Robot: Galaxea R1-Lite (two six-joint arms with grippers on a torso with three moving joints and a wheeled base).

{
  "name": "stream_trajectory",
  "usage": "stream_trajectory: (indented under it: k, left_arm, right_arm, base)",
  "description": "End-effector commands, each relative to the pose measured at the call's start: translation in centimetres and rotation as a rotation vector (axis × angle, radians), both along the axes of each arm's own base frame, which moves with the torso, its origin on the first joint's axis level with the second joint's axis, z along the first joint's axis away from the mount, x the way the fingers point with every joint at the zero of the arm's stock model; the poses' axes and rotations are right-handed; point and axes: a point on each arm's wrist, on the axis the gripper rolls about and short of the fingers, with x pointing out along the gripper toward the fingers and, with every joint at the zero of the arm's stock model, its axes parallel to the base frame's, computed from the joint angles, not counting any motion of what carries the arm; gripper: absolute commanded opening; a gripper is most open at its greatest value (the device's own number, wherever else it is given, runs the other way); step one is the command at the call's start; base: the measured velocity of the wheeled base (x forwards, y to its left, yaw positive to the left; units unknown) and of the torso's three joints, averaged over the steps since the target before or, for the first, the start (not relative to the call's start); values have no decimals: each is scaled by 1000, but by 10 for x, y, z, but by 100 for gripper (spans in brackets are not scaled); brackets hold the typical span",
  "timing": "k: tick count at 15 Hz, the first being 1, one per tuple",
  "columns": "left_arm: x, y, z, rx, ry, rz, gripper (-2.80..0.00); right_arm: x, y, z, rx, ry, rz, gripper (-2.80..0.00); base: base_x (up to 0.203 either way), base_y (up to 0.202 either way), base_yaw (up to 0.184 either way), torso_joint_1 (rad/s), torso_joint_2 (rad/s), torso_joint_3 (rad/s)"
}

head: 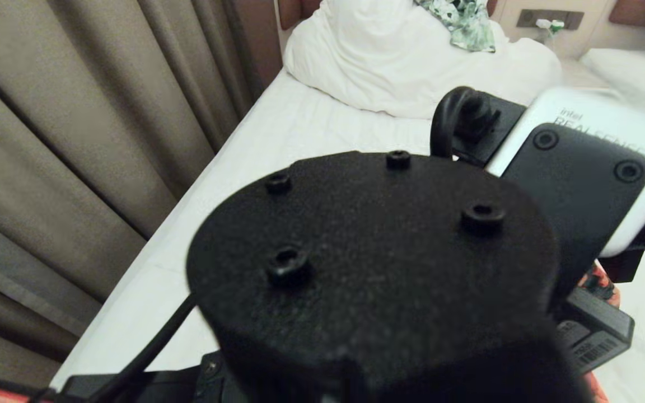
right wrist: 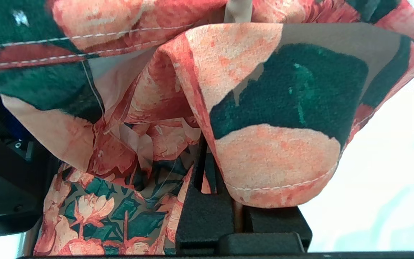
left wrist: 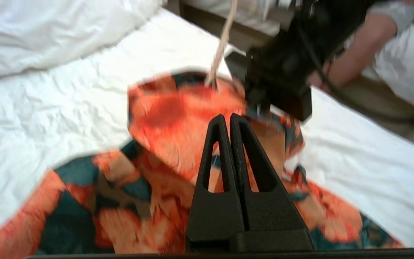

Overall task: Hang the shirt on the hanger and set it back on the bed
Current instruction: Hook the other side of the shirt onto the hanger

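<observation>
Head view: our arm's black housing blocks most of the bed (head: 300,129); shirt barely visible.

Left wrist view: our left gripper (left wrist: 227,120), fingers pressed together and holding nothing, hovers over the shirt (left wrist: 164,118) on the sheet; the hanger (left wrist: 221,46) rises from the collar.

Right wrist view: our right gripper (right wrist: 207,169) is draped in shirt fabric; its fingers are nearly shut, gripping the fabric.

Orange-pink flowers on dark green cover the shirt (left wrist: 164,118); the bed (left wrist: 49,108) is white.
</observation>
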Motion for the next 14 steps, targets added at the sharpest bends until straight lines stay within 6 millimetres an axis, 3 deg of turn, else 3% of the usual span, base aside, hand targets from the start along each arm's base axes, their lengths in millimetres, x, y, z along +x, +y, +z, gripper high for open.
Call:
stream_trajectory:
  k: [1,2,3,6,14]
  left_arm:
    - [3,-11,-1,0,-12,9,-280]
    - [5,-16,0,15,-37,15,-280]
    - [7,-22,0,21,-54,19,0]
    - [17,-39,-7,34,-67,34,0]
    - [58,-51,-26,-20,-170,64,0]
  right_arm:
    - [5,1,-5,3,20,8,-280]
    - [6,1,-7,3,26,8,-280]
    - [8,1,-9,2,33,9,-280]
    - [9,1,-10,3,38,10,-280]
    - [8,2,-9,3,36,11,-280]
  base:
    - [0,0,0,0,0,0]
    - [0,0,0,0,0,0]
    - [0,0,0,0,0,0]
    - [0,0,0,0,0,0]
    - [0,0,0,0,0,0]
